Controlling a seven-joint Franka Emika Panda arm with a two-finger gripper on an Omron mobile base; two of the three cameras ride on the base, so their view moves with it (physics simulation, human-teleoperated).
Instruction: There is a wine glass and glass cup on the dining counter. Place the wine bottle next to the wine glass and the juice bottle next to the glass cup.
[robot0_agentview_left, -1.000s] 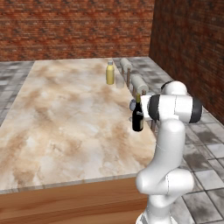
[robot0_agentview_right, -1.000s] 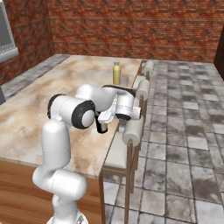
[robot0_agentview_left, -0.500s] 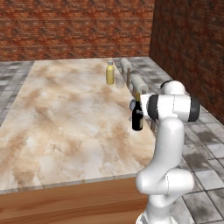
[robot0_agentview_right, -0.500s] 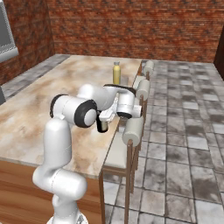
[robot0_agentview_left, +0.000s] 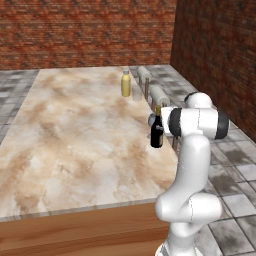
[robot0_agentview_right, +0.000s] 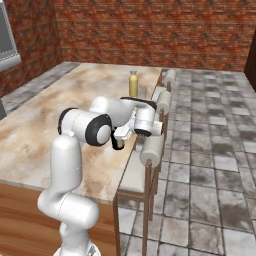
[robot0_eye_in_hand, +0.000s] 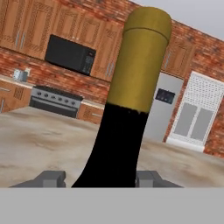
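Gripper (robot0_eye_in_hand: 103, 178) closed on the wine bottle (robot0_eye_in_hand: 127, 109), one grey fingertip (robot0_eye_in_hand: 51, 178) showing on each side of the dark body, pressed against it low down. Bottle upright between the fingers, tan-gold foil neck rising well above them in the hand view. Seen from the left base view, wine bottle (robot0_agentview_left: 157, 131) at the near right edge of the dining counter (robot0_agentview_left: 75, 135), base at or just above the marbled top; contact with the top not clear. From the right base view, gripper (robot0_agentview_right: 121, 135) and bottle mostly hidden behind the arm's wrist, only a dark lower part visible. Juice bottle (robot0_agentview_left: 126, 83) standing upright far beyond the fingers, near the far right edge of the counter; also seen in the right base view (robot0_agentview_right: 133, 84). A faint clear shape just beside the juice bottle, too indistinct to identify. Padded stools (robot0_agentview_right: 152, 148) lined along the counter edge, just beside the gripper's side.
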